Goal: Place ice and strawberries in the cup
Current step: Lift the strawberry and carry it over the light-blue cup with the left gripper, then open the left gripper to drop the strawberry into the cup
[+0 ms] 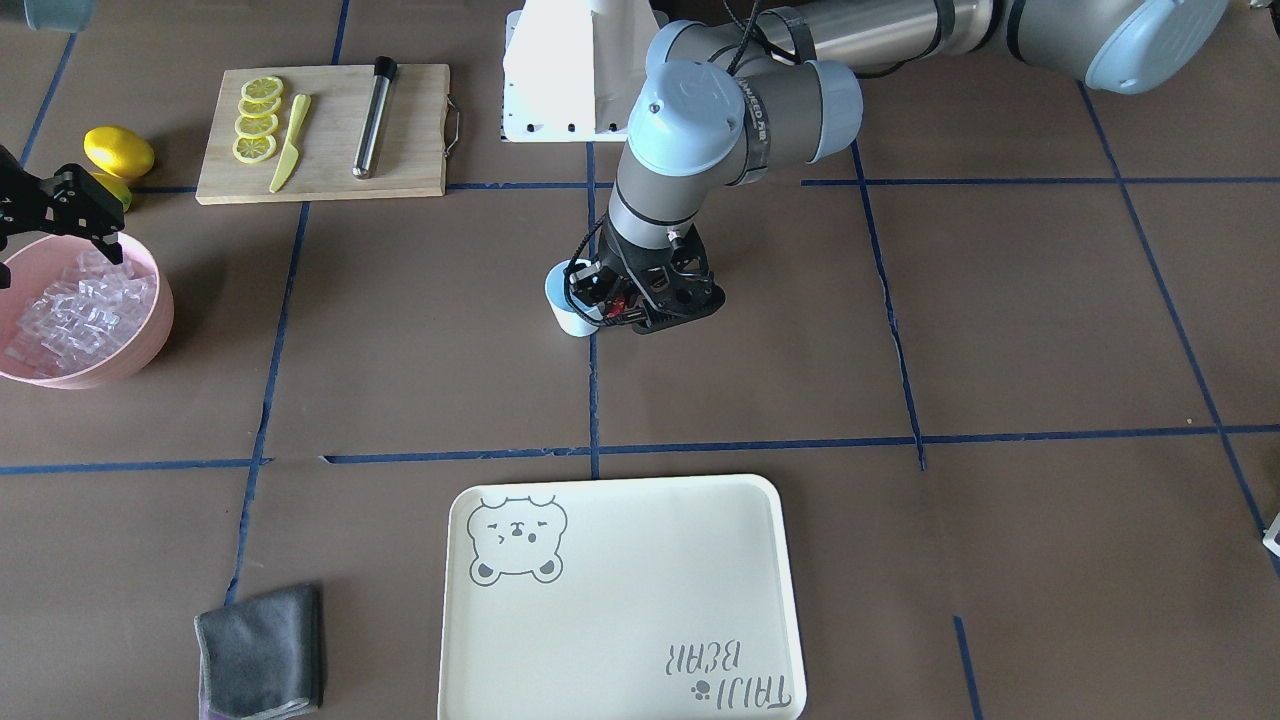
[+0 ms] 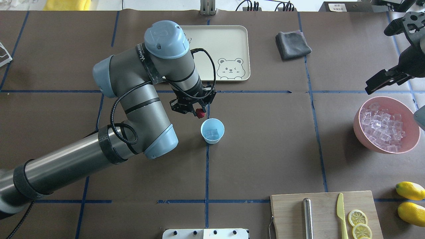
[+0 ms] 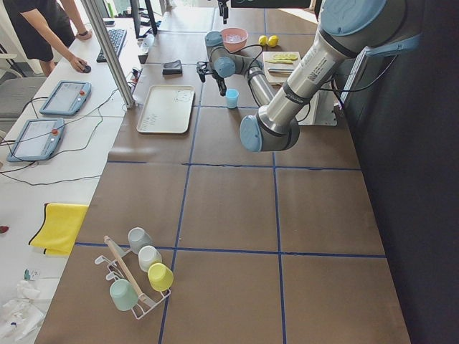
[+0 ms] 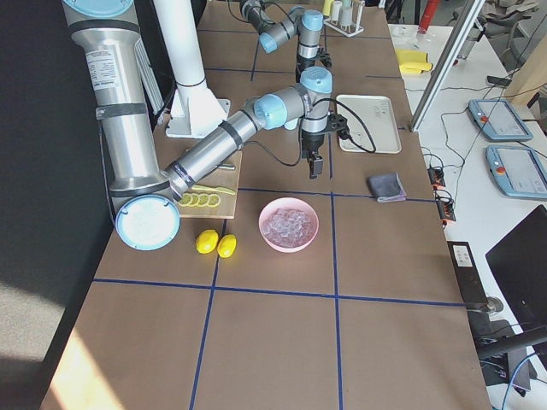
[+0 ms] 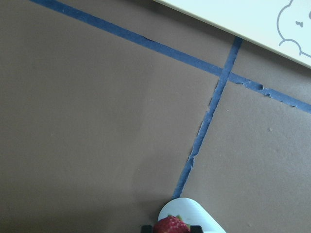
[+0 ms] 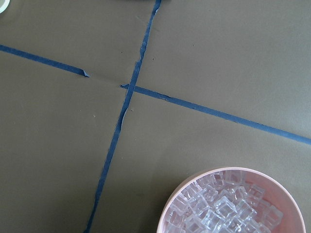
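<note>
Left arm folded at elbow, wrist pointing straight down at table centre; left gripper point(image 2: 198, 113) clamped on strawberry point(image 2: 200, 114), just above rim of cup point(image 2: 203, 132), ice point(image 2: 212, 133) inside. Right gripper point(image 1: 70, 215) jaws apart, above pink bowl point(image 2: 360, 127) at right

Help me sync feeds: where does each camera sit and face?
Front-facing: across table, facing robot; left arm by cup.
Overhead: behind robot, down; both arms.
Exterior left: left end; left arm near.
Exterior right: right end; right arm near.
Left wrist: downward; strawberry in left pincer.
Right wrist: downward; pink bowl only.
Front-facing and overhead share cup.
</note>
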Tool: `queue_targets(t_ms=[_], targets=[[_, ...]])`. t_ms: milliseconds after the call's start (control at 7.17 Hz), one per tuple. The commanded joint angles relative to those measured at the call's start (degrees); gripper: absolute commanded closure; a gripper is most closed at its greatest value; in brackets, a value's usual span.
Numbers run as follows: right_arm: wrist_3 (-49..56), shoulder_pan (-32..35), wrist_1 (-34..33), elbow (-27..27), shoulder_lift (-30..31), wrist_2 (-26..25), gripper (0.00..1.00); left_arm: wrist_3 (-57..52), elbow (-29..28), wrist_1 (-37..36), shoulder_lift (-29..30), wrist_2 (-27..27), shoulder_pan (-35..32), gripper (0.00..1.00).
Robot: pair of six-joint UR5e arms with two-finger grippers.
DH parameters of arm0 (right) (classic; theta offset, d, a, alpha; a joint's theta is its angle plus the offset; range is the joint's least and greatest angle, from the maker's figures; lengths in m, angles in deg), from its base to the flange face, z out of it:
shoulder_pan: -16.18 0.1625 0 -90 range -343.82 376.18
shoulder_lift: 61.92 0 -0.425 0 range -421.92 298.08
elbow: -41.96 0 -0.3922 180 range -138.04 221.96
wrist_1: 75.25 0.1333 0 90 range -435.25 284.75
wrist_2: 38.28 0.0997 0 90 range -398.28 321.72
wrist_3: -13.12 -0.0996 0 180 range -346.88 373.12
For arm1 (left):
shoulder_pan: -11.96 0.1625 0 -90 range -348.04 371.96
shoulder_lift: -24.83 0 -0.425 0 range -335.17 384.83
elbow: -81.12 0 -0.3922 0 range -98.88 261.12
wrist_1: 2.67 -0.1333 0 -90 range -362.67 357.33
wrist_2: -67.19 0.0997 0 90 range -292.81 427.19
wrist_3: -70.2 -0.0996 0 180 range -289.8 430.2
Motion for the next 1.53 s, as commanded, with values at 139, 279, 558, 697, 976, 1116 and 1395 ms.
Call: queue_targets(t_ms=[139, 279, 558, 697, 976, 1116, 1395], targets=[[0.0, 0.06, -0.09, -0.02, 0.0, -0.08, 0.0, 2.38, 0.59, 0.12, 0.17, 0.78, 3.25, 1.0], [0.0, 0.15, -0.09, -0.02, 0.0, -0.08, 0.0, 2.48, 0.32, 0.21, 0.26, 2.53, 5.01, 1.0], [0.0, 0.24, -0.09, -0.02, 0.0, -0.08, 0.0, 3.09, 0.23, 0.21, 0.34, 2.72, 5.29, 0.92], [0.0, 0.41, -0.09, 0.07, 0.0, -0.08, 0.0, 3.18, 0.58, 0.3, 0.26, 2.64, 5.29, 0.3], [0.0, 0.41, -0.09, 0.15, 0.0, -0.08, 0.0, 3.01, 2.24, 0.04, -0.09, 2.37, 4.42, 0.0], [0.09, 0.5, -0.17, 0.15, 0.09, -0.08, 0.0, 2.92, 3.91, -0.57, -0.36, 2.2, 3.02, 0.0], [3.92, 2.68, -0.26, 0.24, 2.28, 0.1, 0.0, -0.56, 12.22, -4.6, -5.86, -2.09, -2.06, 0.0]])
